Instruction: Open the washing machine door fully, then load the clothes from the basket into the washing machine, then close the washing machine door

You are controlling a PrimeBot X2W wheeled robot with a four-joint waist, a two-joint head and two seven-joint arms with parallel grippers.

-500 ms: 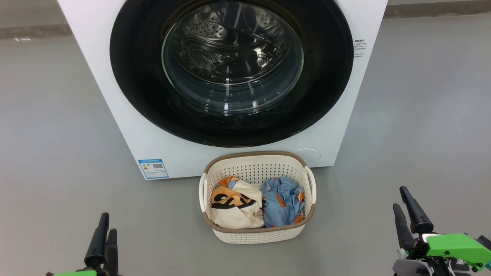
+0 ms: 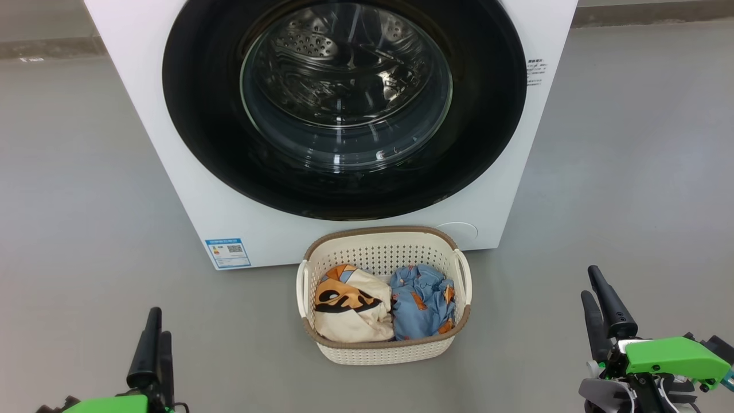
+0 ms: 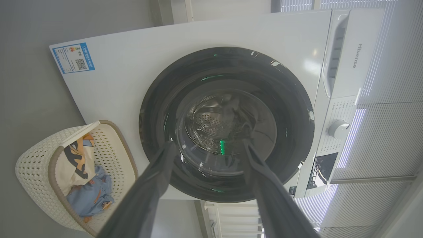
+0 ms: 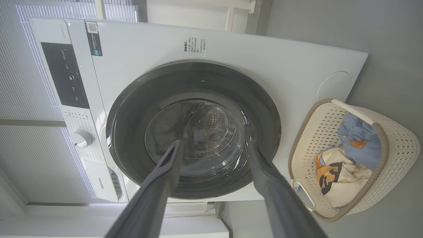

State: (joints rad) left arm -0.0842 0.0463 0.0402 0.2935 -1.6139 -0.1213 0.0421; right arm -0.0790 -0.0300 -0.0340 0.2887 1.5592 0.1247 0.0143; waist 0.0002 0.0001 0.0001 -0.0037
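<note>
Right gripper point(image 2: 589, 281): risen slightly, fingers apart; left gripper point(image 2: 160, 322): likewise spread, empty. Washing machine door point(image 2: 346, 103): shut, rigid, glossy, likely slippery; grasp at outer edge

The washing machine point(image 2: 189, 189) has a smooth white shell with a soft sheen. The washing machine door point(image 2: 200, 132) is glossy black around clear glass, and the drum point(image 2: 321, 51) behind it is bright perforated steel. The basket point(image 2: 384, 255) is matt cream perforated plastic with a brown woven-look rim, and the clothes point(image 2: 352, 312) in it are soft, crumpled cloth. The floor point(image 2: 86, 172) is smooth matt grey; the left pincer point(image 2: 160, 324) and right pincer point(image 2: 589, 282) have matt dark fingers and green plastic housings.
</note>
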